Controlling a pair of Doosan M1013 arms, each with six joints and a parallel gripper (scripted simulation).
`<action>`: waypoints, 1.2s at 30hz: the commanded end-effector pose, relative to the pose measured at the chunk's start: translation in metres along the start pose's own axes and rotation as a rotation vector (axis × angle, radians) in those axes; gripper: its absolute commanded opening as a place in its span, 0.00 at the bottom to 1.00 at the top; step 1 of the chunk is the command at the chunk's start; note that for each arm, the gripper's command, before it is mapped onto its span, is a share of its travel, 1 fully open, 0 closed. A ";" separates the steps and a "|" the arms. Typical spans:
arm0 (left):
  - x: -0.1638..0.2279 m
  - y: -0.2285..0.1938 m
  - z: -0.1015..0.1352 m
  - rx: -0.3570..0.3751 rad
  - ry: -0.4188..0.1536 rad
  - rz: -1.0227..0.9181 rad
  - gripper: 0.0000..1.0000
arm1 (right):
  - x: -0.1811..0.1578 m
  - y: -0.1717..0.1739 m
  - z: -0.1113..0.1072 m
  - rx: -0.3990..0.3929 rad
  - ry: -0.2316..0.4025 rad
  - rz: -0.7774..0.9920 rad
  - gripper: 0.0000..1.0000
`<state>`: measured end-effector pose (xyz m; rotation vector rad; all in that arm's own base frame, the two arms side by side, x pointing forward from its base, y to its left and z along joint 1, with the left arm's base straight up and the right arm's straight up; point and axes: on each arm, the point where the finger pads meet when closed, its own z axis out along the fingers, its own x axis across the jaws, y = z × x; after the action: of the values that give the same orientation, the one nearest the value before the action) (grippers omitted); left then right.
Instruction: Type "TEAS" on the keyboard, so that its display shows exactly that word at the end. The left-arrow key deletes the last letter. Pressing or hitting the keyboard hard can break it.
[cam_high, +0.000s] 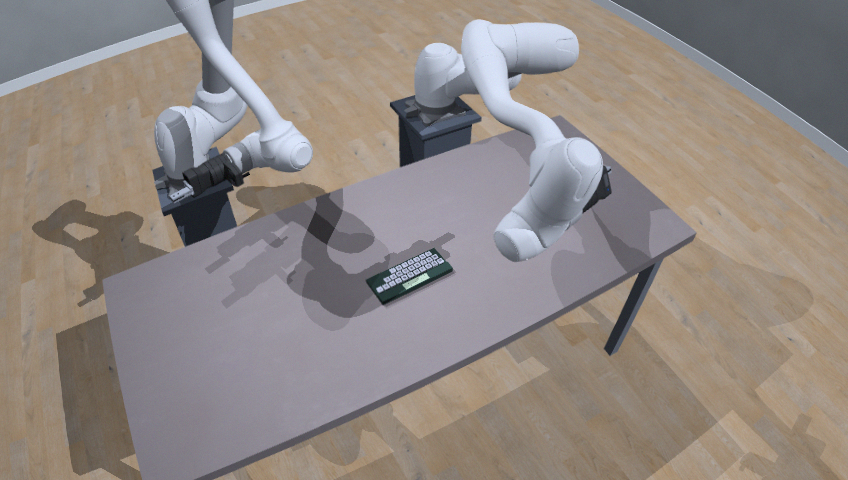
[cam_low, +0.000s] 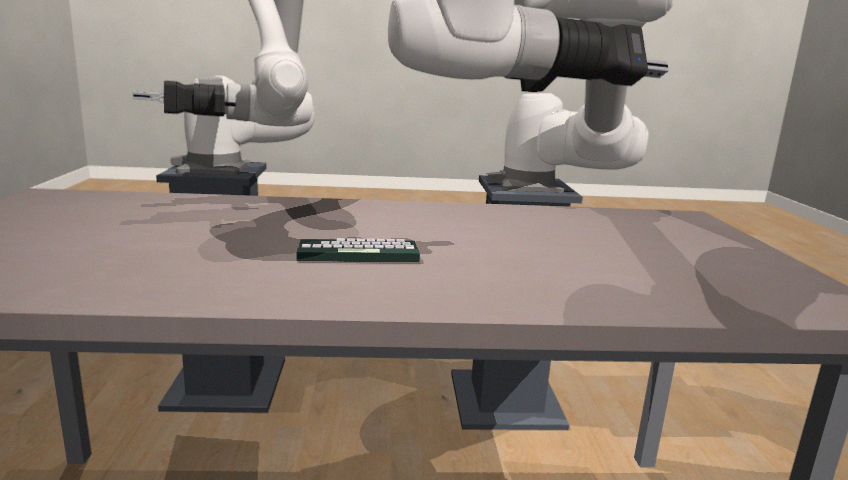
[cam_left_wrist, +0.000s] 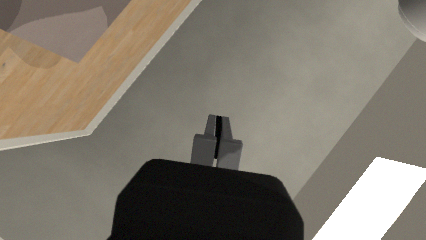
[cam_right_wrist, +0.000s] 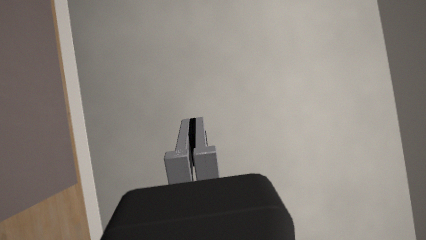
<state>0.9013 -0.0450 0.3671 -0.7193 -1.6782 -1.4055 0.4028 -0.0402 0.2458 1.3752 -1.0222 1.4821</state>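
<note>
A dark green keyboard (cam_high: 389, 293) (cam_low: 321, 256) with rows of white keys lies flat near the middle of the table. Its pale green display (cam_high: 415, 281) (cam_low: 358, 251) is too small here to read. My left gripper (cam_high: 608, 170) (cam_low: 665, 69) (cam_left_wrist: 217, 129) is shut and empty, high above the table's right end in the top and exterior views, pointing away from the keyboard. My right gripper (cam_high: 173, 196) (cam_low: 135, 95) (cam_right_wrist: 194, 131) is shut and empty, raised behind the table's left part in the top and exterior views, also pointing away. Neither touches the keyboard. The keyboard is not in the wrist views.
The brown-grey table (cam_high: 267, 380) (cam_low: 505, 285) carries broad arm shadows, some partly across the keyboard. Both arm pedestals (cam_high: 437, 139) (cam_low: 214, 187) stand behind the table. The left arm's large white wrist (cam_high: 550, 190) hangs over the table, to the keyboard's right in the top view.
</note>
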 end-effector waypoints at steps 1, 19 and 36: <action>0.002 0.001 0.000 0.000 -0.001 -0.002 0.17 | 0.000 0.000 0.000 0.000 0.000 0.001 0.17; 0.002 0.001 0.000 0.001 -0.001 -0.002 1.00 | 0.000 -0.001 0.000 -0.002 -0.001 0.005 0.00; 0.014 0.005 0.159 0.186 -0.021 0.123 1.00 | -0.024 -0.070 -0.038 -0.327 -0.101 0.548 0.00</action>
<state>0.8805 0.0530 0.3711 -0.7197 -1.7067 -1.2361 0.4429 -0.0010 0.2284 1.1298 -1.5276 1.5306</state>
